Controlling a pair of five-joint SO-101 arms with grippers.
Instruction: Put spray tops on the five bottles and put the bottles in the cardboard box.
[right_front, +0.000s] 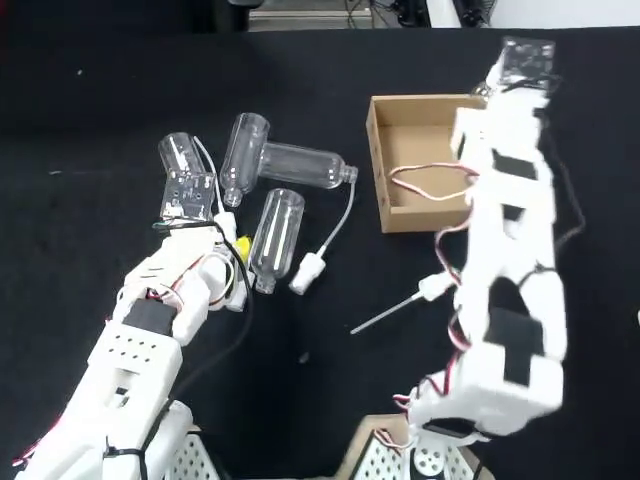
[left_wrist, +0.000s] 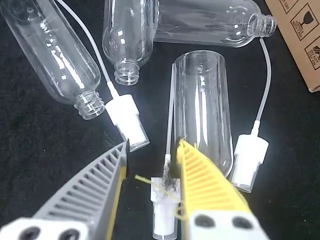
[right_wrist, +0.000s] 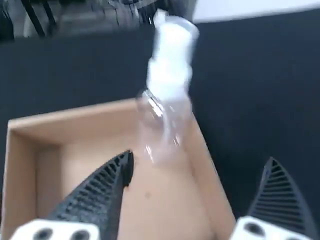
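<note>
Several clear capless bottles (right_front: 277, 230) lie in a cluster left of the cardboard box (right_front: 378, 165). My left gripper (left_wrist: 151, 146) is open low over them, its grey and yellow fingers on either side of a white spray top (left_wrist: 165, 212) and its thin tube. Two more spray tops (left_wrist: 131, 122) (left_wrist: 247, 160) lie beside the nearest bottle (left_wrist: 205, 105). My right gripper (right_wrist: 200, 162) is open above the box (right_wrist: 75, 150). A bottle with a spray top on it (right_wrist: 165, 115) sits tilted at the box's far wall, beyond the fingers; whether it rests there I cannot tell.
One more spray top with a long tube (right_front: 432, 288) lies on the black table beside the right arm (right_front: 500, 200). That arm stretches over the right side of the box. Cables run along both arms.
</note>
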